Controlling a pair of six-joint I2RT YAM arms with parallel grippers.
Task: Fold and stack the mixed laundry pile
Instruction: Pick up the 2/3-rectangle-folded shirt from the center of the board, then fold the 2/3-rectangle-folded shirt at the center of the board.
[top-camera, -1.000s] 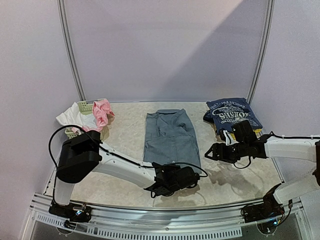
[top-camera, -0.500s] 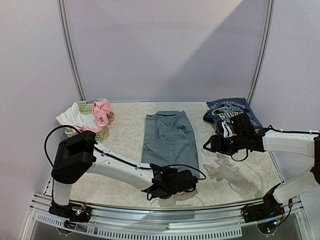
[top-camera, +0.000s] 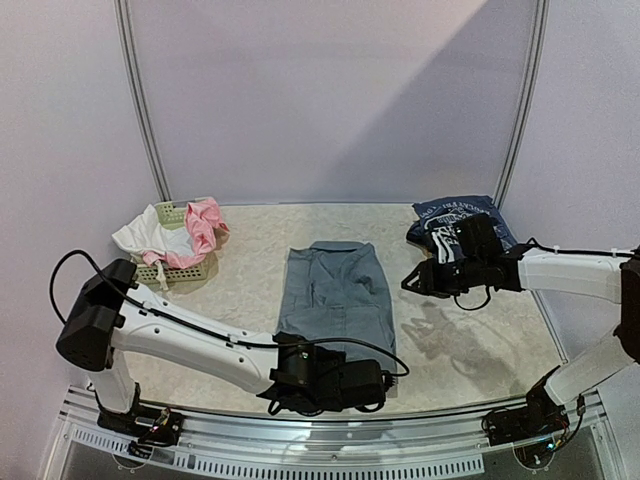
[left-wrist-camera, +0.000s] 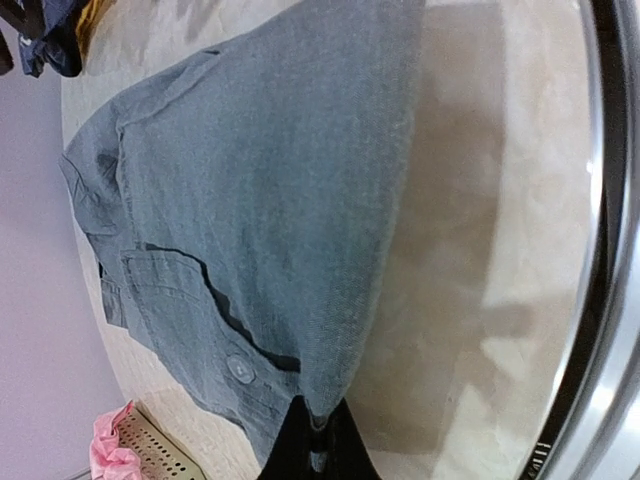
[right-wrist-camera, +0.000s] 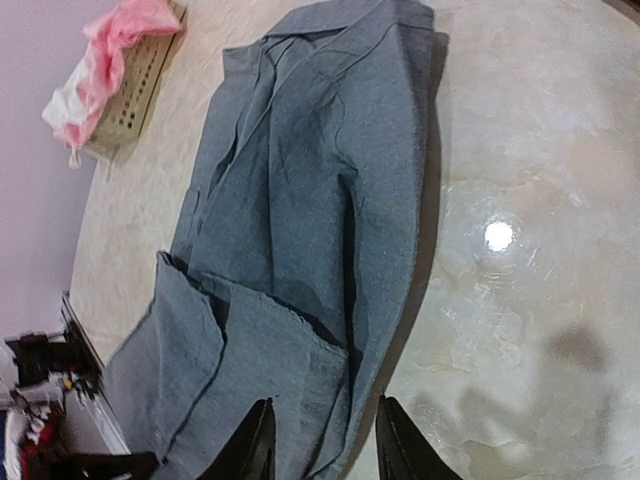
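Lying flat at the middle of the pale marbled surface (top-camera: 250, 235) is a large grey cloth shirt (top-camera: 335, 290), its length running from far to near. The left arm reaches low across the near side, and the left gripper (left-wrist-camera: 313, 435) sits at the shirt's near edge. In the left wrist view its jaws are closed tight on the grey hem, with the cloth spreading away from the pinch and a small grey button just beside it.

The right gripper (right-wrist-camera: 325, 400) hangs just right of the shirt's right edge, casting a shadow on the bare surface nearer the arm bases. Its jaws stand apart, and grey cloth shows in the gap between the two dark fingers (right-wrist-camera: 262, 440). Nothing is pinched between them, and I cannot tell whether they touch the fabric.

A navy printed cotton tee (top-camera: 455, 212) lies bunched at the far right, just behind the right arm's wrist and well apart from the shirt. At the far left stands a small pale-green lattice plastic basket (top-camera: 172, 211), with a crumpled pink cloth piece (top-camera: 205, 225) draped over its right side and a white cloth piece (top-camera: 143, 236) spilling over its left side
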